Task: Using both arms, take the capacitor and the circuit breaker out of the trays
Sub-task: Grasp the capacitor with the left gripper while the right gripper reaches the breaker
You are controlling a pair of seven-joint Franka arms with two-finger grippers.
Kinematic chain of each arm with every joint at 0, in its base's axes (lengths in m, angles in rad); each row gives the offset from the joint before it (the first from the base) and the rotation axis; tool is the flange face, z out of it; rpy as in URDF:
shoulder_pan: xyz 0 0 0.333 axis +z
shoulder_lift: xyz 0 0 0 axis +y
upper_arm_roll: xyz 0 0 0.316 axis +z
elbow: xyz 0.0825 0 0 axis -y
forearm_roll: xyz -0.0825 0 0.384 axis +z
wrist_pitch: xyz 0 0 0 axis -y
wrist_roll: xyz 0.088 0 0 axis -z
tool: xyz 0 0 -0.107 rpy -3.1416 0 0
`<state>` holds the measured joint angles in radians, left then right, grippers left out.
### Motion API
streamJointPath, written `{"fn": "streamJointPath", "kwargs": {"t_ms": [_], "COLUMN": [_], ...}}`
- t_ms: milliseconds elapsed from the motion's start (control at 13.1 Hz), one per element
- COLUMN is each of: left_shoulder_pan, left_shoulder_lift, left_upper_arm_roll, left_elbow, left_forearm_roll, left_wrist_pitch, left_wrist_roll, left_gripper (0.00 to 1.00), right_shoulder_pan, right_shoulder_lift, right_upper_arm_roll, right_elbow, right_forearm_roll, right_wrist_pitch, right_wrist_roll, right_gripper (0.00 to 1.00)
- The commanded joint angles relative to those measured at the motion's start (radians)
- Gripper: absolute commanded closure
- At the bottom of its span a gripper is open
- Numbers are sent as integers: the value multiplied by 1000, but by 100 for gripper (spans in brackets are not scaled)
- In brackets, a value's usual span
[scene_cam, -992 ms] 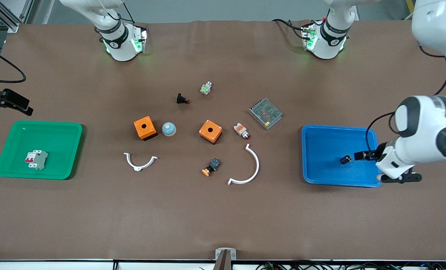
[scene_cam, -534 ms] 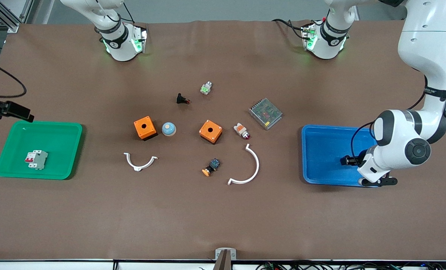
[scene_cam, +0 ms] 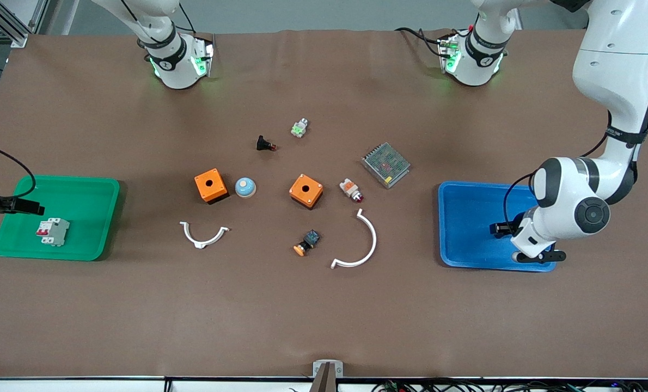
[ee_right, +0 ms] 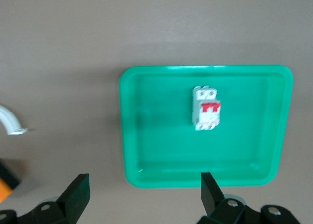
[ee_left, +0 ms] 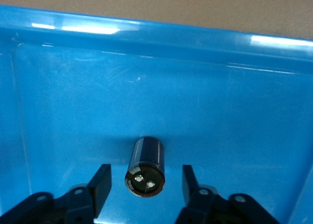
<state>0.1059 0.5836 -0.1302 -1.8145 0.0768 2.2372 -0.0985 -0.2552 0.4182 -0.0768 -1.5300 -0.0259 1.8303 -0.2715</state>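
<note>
The capacitor (ee_left: 145, 168), a small black cylinder, lies on its side on the floor of the blue tray (scene_cam: 465, 218) at the left arm's end of the table. My left gripper (scene_cam: 497, 228) is low in that tray and open. Its fingers (ee_left: 101, 185) stand on either side of the capacitor with a gap on each side. In the front view I cannot tell the capacitor from the fingers. The breaker (scene_cam: 53, 231), white-grey with red levers, lies in the green tray (scene_cam: 84, 188). My right gripper (scene_cam: 30, 208) is open and empty over that tray's outer rim; the breaker (ee_right: 206, 108) shows in its view.
In the table's middle are two orange boxes (scene_cam: 211, 186) (scene_cam: 306, 190), a blue dome (scene_cam: 245, 187), a black red-tipped button (scene_cam: 265, 144), a metal mesh unit (scene_cam: 386, 164), a white-orange switch (scene_cam: 351, 190), an orange-capped button (scene_cam: 306, 243) and two white curved clips (scene_cam: 203, 235) (scene_cam: 359, 245).
My left gripper has come down in the blue tray until its open fingers flank the capacitor. My right gripper has moved from beside the green tray's corner to over its rim.
</note>
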Motion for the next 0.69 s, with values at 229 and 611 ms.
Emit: {"fn": "streamJointPath", "kwargs": {"t_ms": [229,611], "left_shoulder_pan": [5,1], "left_shoulder_lift": [-16,-71], "left_upper_arm_roll": [-2,-5], "left_elbow": [-31,-20], "left_forearm_roll": [3,3], "left_wrist_pitch": [25,12], "left_wrist_roll": [-9,-10], "left_gripper": [59,100], "right_shoulder_pan": [-117,-125], "right_shoulder_lift": [157,223], "right_upper_arm_roll": [17,15], "right_elbow": [28,21], "right_forearm_roll": [1,0], "right_wrist_pitch": [164,254], "right_wrist_roll": [-167,-195], "right_gripper": [0,0]}}
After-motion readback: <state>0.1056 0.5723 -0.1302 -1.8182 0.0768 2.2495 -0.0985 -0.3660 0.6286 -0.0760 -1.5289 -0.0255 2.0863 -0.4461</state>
